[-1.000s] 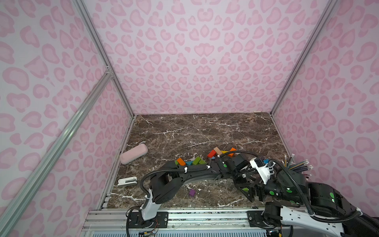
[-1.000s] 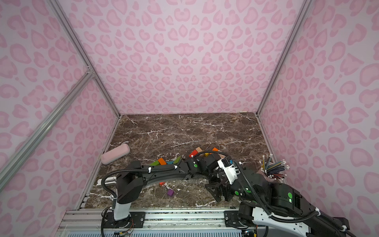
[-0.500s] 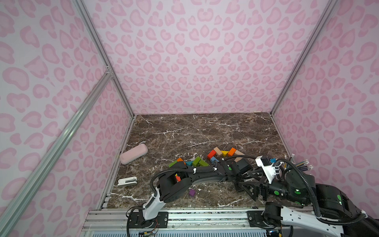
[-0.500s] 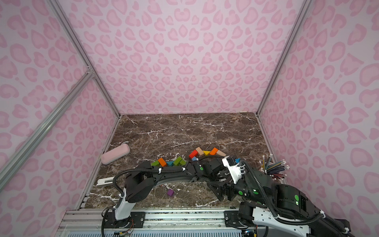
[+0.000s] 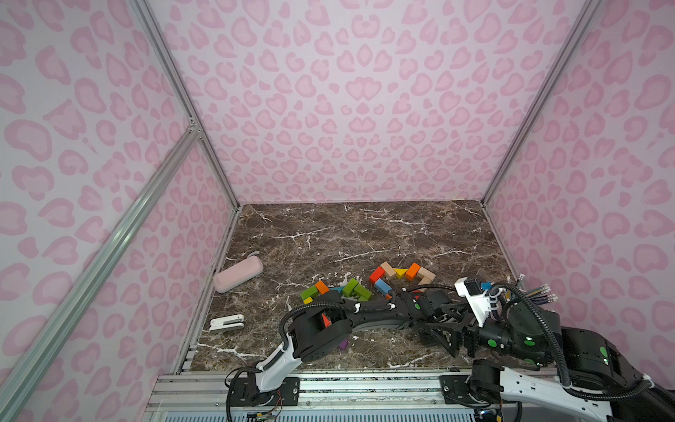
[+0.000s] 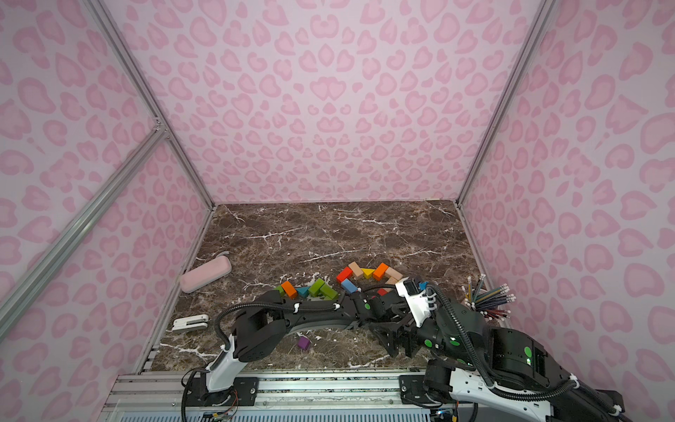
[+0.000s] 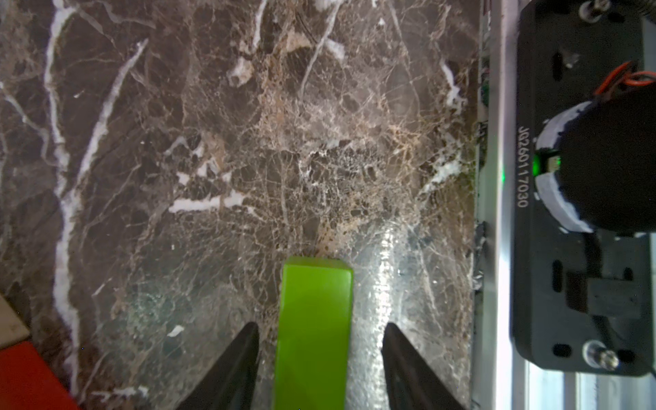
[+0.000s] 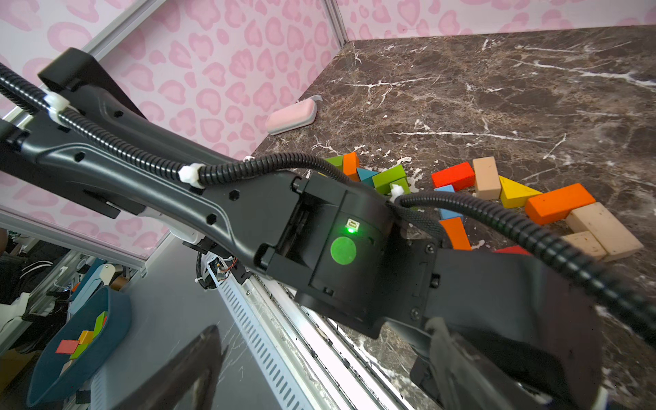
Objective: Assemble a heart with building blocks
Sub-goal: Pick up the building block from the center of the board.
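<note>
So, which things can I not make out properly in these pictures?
Left pincer: lost where the left arm and right arm meet in both top views; clear only in the left wrist view.
Green block between its jaws: one end cut off by the left wrist view's edge.
Purple block: half covered by the left arm in a top view.
Pencils: what holds them is hidden behind the right arm in both top views.
</note>
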Robot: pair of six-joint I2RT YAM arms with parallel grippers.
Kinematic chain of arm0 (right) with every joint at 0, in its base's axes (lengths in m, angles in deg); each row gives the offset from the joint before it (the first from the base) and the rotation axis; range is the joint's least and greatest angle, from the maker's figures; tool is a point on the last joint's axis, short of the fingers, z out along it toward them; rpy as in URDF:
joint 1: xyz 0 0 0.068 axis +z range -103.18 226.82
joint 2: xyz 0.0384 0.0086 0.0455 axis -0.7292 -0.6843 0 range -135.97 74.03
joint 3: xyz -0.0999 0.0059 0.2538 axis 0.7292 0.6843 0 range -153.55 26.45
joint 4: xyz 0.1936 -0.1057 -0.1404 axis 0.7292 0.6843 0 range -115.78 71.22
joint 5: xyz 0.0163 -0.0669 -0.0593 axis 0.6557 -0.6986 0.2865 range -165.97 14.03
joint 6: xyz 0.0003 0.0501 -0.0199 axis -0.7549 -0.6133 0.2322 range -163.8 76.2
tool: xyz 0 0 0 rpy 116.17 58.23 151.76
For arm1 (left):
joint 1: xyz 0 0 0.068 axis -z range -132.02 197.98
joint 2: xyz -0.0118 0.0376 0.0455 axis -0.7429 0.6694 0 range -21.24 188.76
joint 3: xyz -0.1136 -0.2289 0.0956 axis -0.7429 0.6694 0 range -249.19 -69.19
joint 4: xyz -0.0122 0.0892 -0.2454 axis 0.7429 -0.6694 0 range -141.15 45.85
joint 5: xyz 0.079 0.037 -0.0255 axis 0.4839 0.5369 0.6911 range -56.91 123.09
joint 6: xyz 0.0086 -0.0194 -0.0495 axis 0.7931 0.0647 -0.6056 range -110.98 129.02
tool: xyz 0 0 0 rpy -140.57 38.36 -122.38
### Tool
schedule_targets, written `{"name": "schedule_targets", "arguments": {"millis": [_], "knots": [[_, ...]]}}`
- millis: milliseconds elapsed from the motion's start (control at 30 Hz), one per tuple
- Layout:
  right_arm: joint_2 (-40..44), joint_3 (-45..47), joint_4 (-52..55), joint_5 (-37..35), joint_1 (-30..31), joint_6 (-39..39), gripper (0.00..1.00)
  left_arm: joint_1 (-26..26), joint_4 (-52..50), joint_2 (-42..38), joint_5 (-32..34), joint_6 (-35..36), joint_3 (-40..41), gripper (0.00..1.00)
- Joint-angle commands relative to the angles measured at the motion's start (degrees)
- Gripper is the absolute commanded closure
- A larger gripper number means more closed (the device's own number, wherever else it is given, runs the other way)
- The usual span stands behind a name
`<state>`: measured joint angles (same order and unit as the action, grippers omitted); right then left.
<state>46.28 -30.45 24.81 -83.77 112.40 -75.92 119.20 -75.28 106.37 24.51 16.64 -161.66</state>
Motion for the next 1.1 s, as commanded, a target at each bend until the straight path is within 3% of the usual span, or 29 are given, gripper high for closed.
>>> {"name": "schedule_targets", "arguments": {"millis": [0,200,300,1067], "knots": [[-0.11,-0.01,-0.93,-0.65,-0.05,0.17,0.06,0.0,0.37,0.44,1.78,0.38,-0.8,0.47],[-0.04,0.33,-1.19,-0.73,0.02,0.32,0.07,0.33,-0.11,-0.49,2.19,-0.04,-0.73,0.59],[0.06,0.14,-1.43,-0.87,0.04,0.48,0.07,0.98,0.17,-2.21,2.95,-0.73,0.36,0.76],[-0.24,1.69,-12.48,2.57,0.06,5.09,0.07,-0.09,2.88,-23.85,10.18,-12.88,21.94,0.75]]}}
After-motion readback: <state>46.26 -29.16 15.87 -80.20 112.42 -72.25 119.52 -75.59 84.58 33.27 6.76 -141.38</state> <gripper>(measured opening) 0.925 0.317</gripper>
